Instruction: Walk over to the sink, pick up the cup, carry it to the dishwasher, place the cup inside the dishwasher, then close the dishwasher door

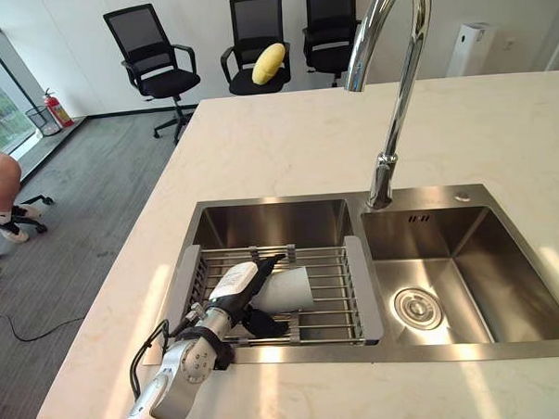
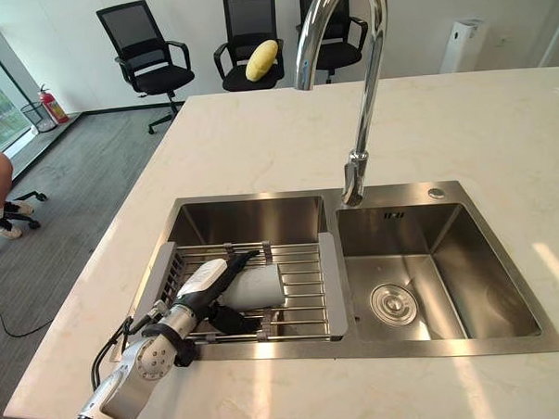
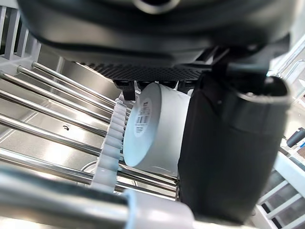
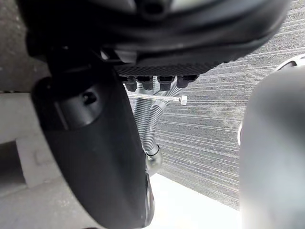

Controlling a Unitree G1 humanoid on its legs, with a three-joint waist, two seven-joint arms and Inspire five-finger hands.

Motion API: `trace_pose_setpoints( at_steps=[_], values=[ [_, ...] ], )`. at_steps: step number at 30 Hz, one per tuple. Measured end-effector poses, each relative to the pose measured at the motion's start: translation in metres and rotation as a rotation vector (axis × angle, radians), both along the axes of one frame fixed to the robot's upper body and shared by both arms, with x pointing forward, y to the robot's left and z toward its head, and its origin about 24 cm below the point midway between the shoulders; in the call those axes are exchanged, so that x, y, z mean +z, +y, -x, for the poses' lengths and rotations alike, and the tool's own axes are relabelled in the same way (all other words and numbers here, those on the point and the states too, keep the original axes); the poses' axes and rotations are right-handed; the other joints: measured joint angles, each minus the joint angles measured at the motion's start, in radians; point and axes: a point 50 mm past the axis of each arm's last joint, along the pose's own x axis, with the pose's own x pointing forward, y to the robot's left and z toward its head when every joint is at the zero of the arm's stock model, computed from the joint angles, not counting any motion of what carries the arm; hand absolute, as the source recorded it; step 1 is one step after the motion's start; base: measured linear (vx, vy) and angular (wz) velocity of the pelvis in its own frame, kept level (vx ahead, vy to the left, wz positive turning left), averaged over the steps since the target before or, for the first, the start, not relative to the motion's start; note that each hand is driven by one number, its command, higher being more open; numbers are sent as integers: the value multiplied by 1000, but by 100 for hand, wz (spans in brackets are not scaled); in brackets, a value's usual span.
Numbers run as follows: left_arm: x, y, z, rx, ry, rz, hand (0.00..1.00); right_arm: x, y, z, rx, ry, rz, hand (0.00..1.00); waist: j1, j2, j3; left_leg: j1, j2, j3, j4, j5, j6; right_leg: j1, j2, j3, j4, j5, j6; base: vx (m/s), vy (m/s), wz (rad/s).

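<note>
**Left hand on the cup, lift to come**

The left hand (image 1: 236, 284) is down in the sink's (image 1: 467, 257) left basin, open round the cup (image 1: 290, 288), with the thumb (image 3: 224, 143) on one flank and the fingers (image 1: 268, 264) over the other. The cup lies on its side on the wire rack (image 1: 334, 300), at 3 o'clock from the palm. Its long axis runs 9 to 3, labelled base toward the wrist. It looks not yet raised. The faucet (image 1: 400, 93) arches at 1 o'clock, so I'd judge a straight lift safest. The right hand (image 4: 95, 143) hangs over the floor, far from the cup, and I can't tell its grip.
</note>
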Motion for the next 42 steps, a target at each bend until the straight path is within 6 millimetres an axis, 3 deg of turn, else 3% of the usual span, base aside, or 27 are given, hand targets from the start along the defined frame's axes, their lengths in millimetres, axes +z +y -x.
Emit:
trace_pose_setpoints(
  at_steps=[12, 20, 33, 39, 42],
  values=[
    [-3, 5, -7, 25, 11, 58, 0, 0, -2, 1, 5, 4, -5, 100, -37, 6, -3, 9, 1, 1, -29, 6, -8, 0, 10, 3, -18, 3, -1, 15, -2, 0],
    [-1, 5, -7, 40, 18, 153, 0, -2, -2, 4, -24, 20, -11, 100, -39, 4, 0, 9, -5, -15, -41, 12, -3, 23, 20, -16, -46, 11, 0, 37, -11, 6],
    [44, 4, -4, 58, -154, 603, 0, -7, -3, 13, -109, 53, 0, 100, -36, -11, 18, 14, -10, -29, -65, 29, 4, 37, 27, -27, -89, 39, -1, -20, -6, 2],
    [47, 7, 1, 115, -122, 904, 0, -8, -1, 13, -138, 50, -7, 100, -35, -25, 27, 16, -14, -33, -70, 28, 5, 46, 28, -26, -101, 46, 1, 14, -1, 0],
    [46, 9, 4, 141, -129, 973, 0, -8, 2, 13, -145, 51, -14, 100, -35, -37, 35, 23, -17, -44, -70, 26, 8, 57, 28, -24, -108, 48, 1, 26, -4, 0]
  ],
)
